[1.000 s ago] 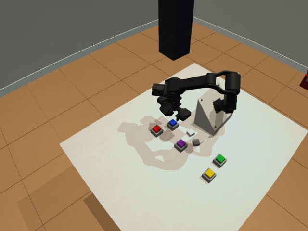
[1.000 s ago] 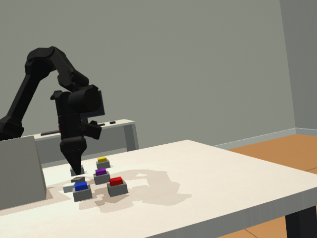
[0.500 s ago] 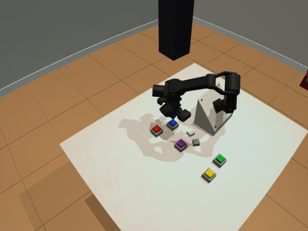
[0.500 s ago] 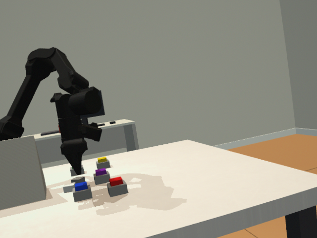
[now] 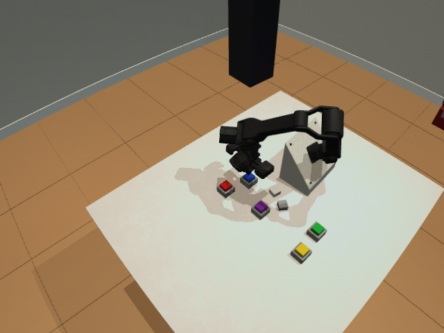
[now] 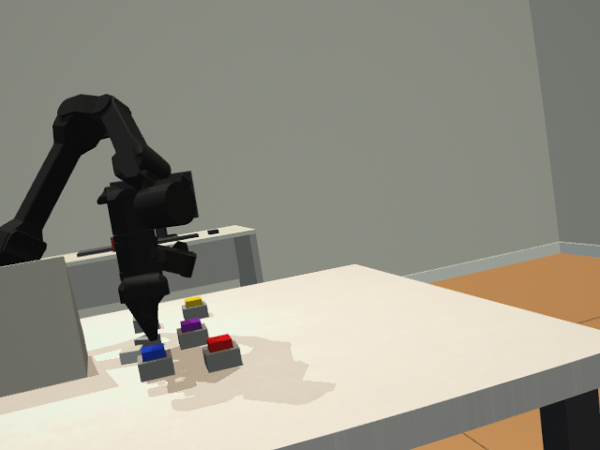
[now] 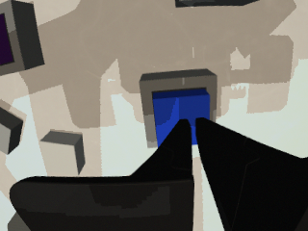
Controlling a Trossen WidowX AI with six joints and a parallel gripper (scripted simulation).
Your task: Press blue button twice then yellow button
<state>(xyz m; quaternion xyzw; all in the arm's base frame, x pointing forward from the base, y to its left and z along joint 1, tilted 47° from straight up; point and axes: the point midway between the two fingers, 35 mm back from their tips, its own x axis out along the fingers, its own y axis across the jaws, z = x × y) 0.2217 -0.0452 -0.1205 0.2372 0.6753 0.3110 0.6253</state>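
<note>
The arm [image 6: 82, 159] is reaching down over the tabletop [image 6: 387, 329], its fingers pressed together on nothing, tips poised just above the blue button [image 6: 153, 352]. The cap is looking unpressed, so probably all three presses remain. The yellow button [image 5: 302, 249] is sitting well apart.

Closed black gripper [image 6: 151, 337] over square blue button [image 6: 153, 352]; red button [image 6: 219, 342], purple button [image 6: 190, 324] and small grey block [image 6: 127, 356] crowd close around it.
</note>
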